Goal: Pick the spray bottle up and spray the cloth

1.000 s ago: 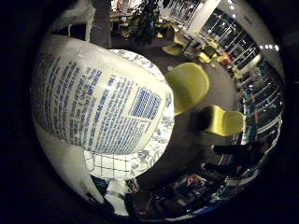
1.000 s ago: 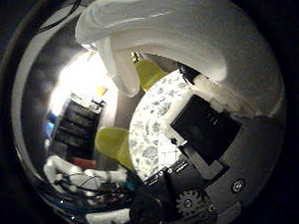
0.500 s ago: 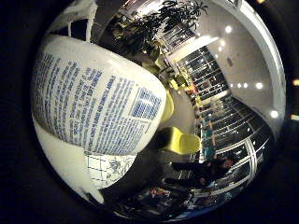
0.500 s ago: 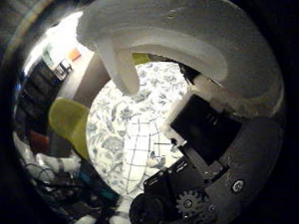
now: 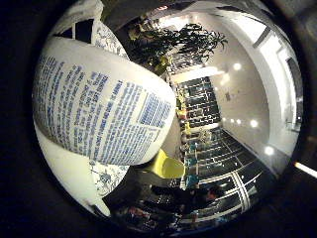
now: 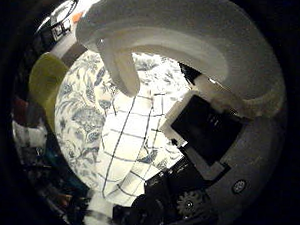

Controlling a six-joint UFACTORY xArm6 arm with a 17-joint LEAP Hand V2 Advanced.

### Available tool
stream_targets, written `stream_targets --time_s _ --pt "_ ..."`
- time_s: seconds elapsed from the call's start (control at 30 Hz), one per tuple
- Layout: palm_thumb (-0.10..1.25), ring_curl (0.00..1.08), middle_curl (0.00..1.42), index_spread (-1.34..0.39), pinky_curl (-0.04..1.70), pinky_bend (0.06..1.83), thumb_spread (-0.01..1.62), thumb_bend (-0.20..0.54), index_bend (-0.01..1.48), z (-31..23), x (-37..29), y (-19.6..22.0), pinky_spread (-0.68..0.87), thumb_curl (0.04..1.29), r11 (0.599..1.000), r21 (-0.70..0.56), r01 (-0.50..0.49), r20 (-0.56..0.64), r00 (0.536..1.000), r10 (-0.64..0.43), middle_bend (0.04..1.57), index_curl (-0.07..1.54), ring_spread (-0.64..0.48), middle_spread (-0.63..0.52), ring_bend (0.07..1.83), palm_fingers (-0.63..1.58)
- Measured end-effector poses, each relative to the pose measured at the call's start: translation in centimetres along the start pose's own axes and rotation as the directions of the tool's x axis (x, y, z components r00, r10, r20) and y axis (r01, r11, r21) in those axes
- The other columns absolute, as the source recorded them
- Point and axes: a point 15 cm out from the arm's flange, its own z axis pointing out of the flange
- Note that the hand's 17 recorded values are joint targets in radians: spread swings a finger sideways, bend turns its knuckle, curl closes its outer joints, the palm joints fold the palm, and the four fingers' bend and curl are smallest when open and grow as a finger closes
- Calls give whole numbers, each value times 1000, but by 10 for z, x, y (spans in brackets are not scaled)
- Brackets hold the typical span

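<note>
The white spray bottle's printed label [image 5: 99, 99] fills much of the right little finger side palm view, close against the palm. In the right thumb side palm view its white spray head [image 6: 183, 39] and trigger [image 6: 117, 66] arch over the scene. My hand [image 6: 209, 135] is shut on the bottle; its black and white finger parts lie against it. Below the spray head a white cloth with a dark grid [image 6: 134, 132] lies flat on a table with a floral cover [image 6: 75, 109].
A yellow chair [image 6: 46, 78] stands beside the floral table. The right little finger side palm view shows another yellow chair [image 5: 168, 164], a large potted plant [image 5: 183, 40] and a lit room with windows beyond.
Both views have swung, so the hand has turned with the bottle fixed in it. The checked cloth and floral table now fill more of the thumb side view.
</note>
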Motion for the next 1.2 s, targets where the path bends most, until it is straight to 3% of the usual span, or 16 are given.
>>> stream_targets --time_s 0.27,0.5,0.7,0.93,1.2 --pt "1069 860 708 -251 1373 1066 893 -15 1085 -7 8 -7 -177 777 1000 18 -9 -2 1000 9 1408 872 -238 -118 1330 1113" --pt "1056 862 707 -252 1375 1065 887 -17 1082 -36 42 -25 -178 779 995 59 -85 -7 996 85 1408 874 -239 -118 1328 1113" --pt "1050 864 707 -251 1375 1064 885 -17 1084 -63 26 -40 -182 780 983 48 -178 184 969 167 1408 874 -239 -118 1327 1114" --pt "1048 863 706 -251 1375 1063 871 -16 1083 -96 -12 -71 -185 787 960 -1 -280 487 838 245 1407 873 -238 -118 1327 1115" --pt "1054 856 706 -251 1375 1061 858 -15 1081 -128 -52 -119 -187 794 910 0 -414 770 580 264 1406 873 -234 -118 1334 1118"
